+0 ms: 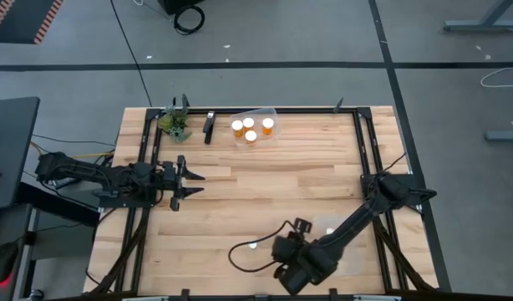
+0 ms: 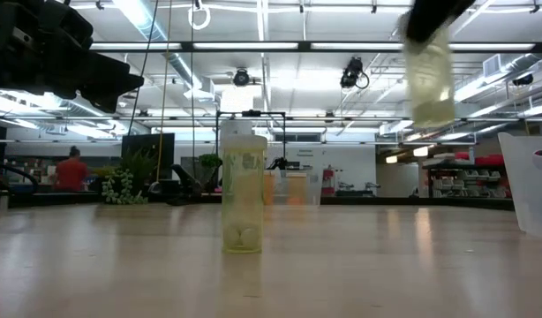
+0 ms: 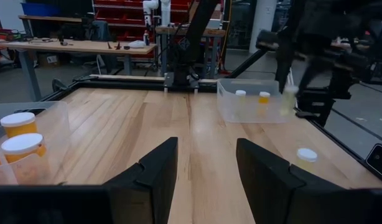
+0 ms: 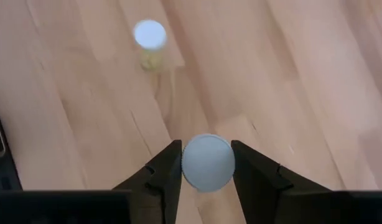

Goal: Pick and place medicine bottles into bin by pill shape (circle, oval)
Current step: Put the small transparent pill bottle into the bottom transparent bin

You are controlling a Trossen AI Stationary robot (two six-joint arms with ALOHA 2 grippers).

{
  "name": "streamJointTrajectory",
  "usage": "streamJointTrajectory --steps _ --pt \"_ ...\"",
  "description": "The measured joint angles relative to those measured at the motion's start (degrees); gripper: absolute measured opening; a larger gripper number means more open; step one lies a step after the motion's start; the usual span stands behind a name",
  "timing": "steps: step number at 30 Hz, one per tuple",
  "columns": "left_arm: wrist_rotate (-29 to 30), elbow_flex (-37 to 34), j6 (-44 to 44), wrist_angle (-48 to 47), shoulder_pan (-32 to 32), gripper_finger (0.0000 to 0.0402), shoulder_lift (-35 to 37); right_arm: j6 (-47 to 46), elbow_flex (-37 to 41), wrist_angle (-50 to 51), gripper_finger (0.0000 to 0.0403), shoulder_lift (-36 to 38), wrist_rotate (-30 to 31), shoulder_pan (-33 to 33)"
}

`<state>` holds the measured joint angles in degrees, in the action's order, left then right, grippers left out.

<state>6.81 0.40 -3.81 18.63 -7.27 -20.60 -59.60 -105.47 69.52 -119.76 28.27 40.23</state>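
My right gripper [image 4: 206,155] is shut on a small pale bottle with a white cap [image 4: 208,163], high above the table's near middle [image 1: 292,255]; the low view shows the bottle [image 2: 430,75] in the air. A second pale bottle [image 2: 242,190] stands upright on its base on the table, also in the high view [image 1: 252,244] and the right wrist view [image 4: 149,40]. Four orange bottles [image 1: 252,127] stand in a clear bin at the far edge. My left gripper [image 1: 194,182] is open and empty at the table's left [image 3: 206,155]. My right gripper pinches the pale bottle's cap end [image 4: 208,163] between its two fingers [image 4: 169,165], one on each side. The fingers come from above, pointing down. The bottle hangs below them about upright [image 2: 430,88], lifted clear of the table.
A clear bin [image 3: 228,109] with two small bottles [image 3: 252,96] stands near the right arm; its wall shows at the low view's right [image 2: 536,185]. A small plant [image 1: 175,124] and a dark tool [image 1: 209,125] lie at the far left. Bare wood lies between the arms.
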Motion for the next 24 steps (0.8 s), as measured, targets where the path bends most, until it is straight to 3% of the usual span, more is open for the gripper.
streamJointTrajectory --steps 15,24 --pt "0.0 0.0 0.0 0.0 0.0 0.0172 0.0 -19.0 0.0 19.0 0.0136 5.2 1.7 7.2" --pt "0.0 0.0 0.0 0.0 0.0 0.0172 0.0 -23.1 0.0 20.5 0.0136 5.2 1.5 9.1"
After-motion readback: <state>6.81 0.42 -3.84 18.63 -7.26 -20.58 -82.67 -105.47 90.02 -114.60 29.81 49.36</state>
